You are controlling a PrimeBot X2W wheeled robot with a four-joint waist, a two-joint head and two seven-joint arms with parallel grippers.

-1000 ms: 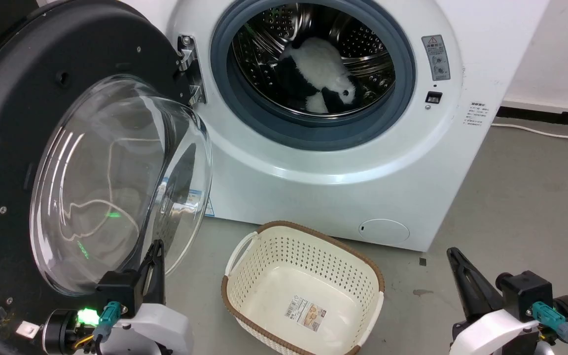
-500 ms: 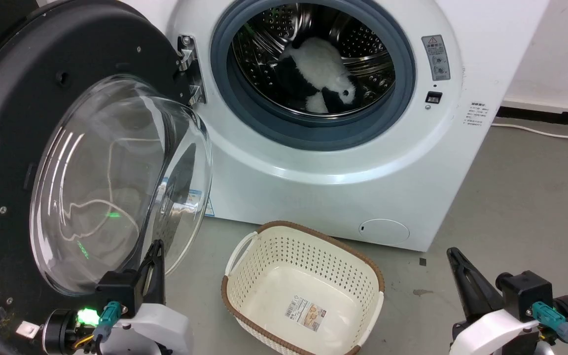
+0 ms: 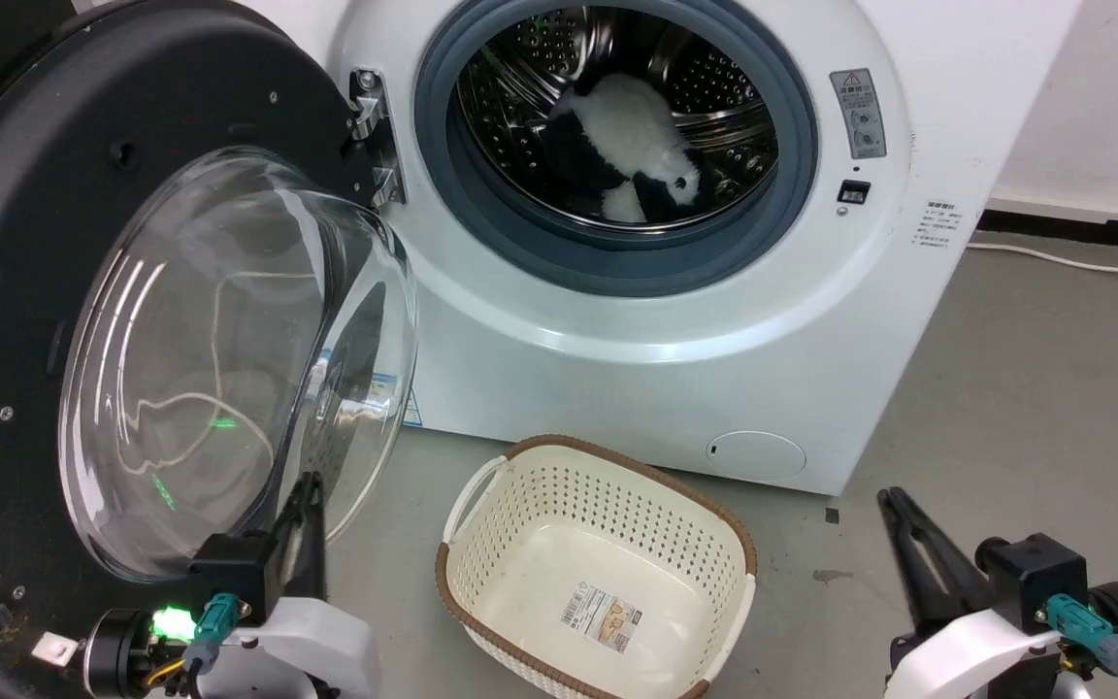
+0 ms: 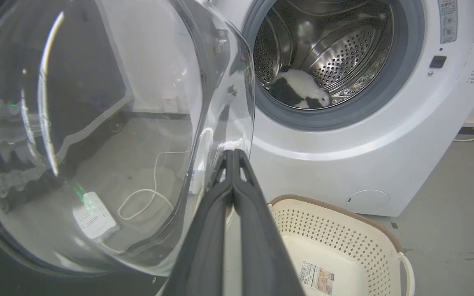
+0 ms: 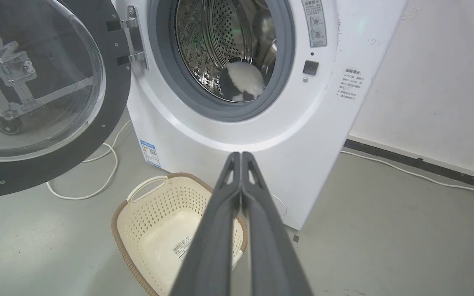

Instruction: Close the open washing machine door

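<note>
In the head view, the washing machine door (image 3: 25, 194) is seen swung wide open at the left of the washing machine (image 3: 617, 369), hung on the hinge (image 3: 370, 107) beside the drum opening. The round door stands upright. Its inner face is turned toward the robot and the glass bowl (image 3: 229, 359) bulges out the same way. A black-and-white plush toy (image 3: 632, 136) lies in the drum. A cream laundry basket (image 3: 617, 485) is set on the floor (image 3: 1005, 388) just before the machine's front. The left gripper (image 3: 310, 482) is raised near the bowl's lower rim. The right gripper (image 3: 889, 495) is held well apart from the door, at the lower right.

In the left wrist view, the left jaws are pressed together, empty, with their tips before the bowl's edge. Whether the glass is touched cannot be told.

In the right wrist view, the right jaws are likewise closed on nothing and pointed at the machine's front below the opening. A white cable (image 5: 105, 164) is seen on the floor under the door.

Compared with half a second earlier, the door, machine and basket are unchanged. Only the grippers' fingers are shown as a slightly wider shape.
</note>
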